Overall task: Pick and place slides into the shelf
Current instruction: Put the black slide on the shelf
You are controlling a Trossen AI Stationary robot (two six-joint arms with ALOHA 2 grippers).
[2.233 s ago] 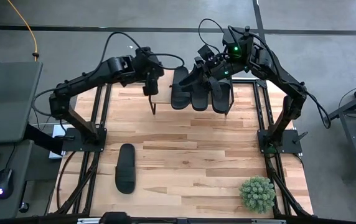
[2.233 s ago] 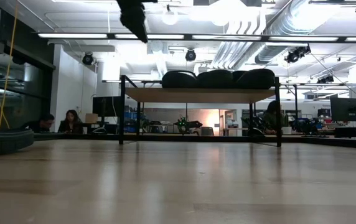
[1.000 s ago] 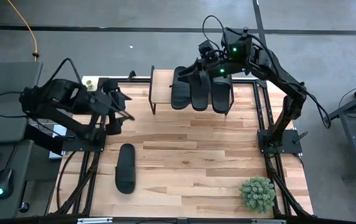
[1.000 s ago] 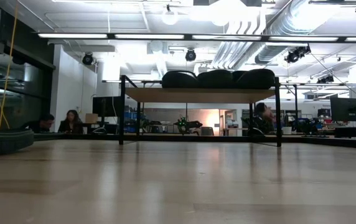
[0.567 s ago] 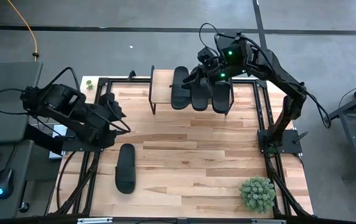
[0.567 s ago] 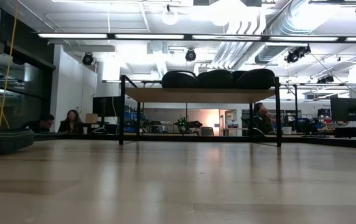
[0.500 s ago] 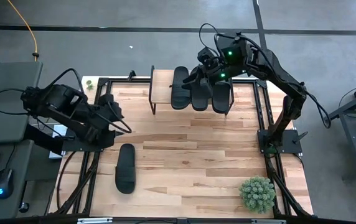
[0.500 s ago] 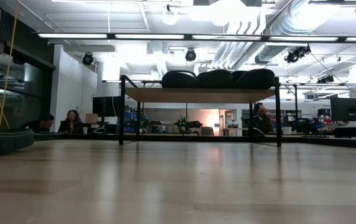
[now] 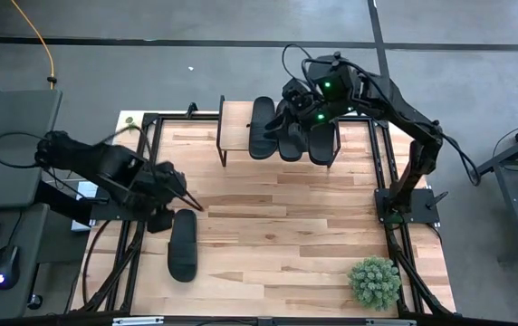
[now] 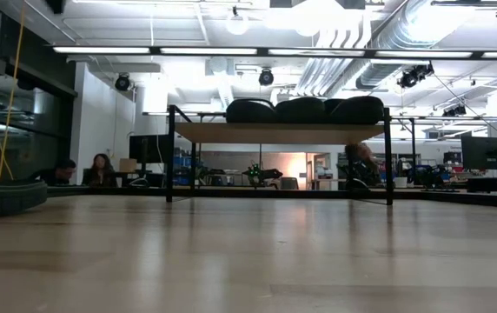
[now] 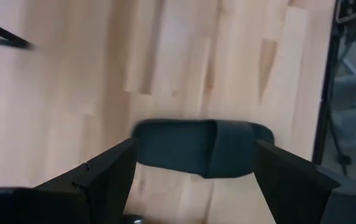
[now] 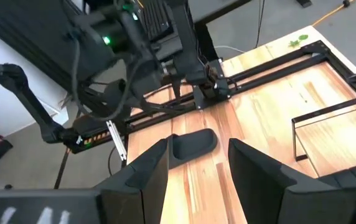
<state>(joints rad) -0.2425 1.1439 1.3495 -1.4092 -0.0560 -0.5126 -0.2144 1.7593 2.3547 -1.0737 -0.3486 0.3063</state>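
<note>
One black slide (image 9: pixel 183 244) lies flat on its sole on the wooden table at the near left. My left gripper (image 9: pixel 185 199) hangs high above its far end, open and pointing steeply down. In the left wrist view the slide (image 11: pixel 200 146) shows between the two fingers of this gripper (image 11: pixel 193 183), below them and untouched. Three slides (image 9: pixel 288 134) lie side by side on the shelf (image 9: pixel 235 127) at the far edge. My right gripper (image 9: pixel 282 120) hovers over them, open (image 12: pixel 196 177), with nothing between its fingers.
A small green plant (image 9: pixel 374 281) stands at the table's near right corner. The shelf's left part is bare wood. Its black legs (image 10: pixel 170 156) stand on the tabletop, with a gap under the top. People sit in the room beyond the table.
My left gripper has gone down and toward the table's near edge, from the far left to high above the slide on the table. It has tipped from slanting to pointing steeply down. The slides have not moved.
</note>
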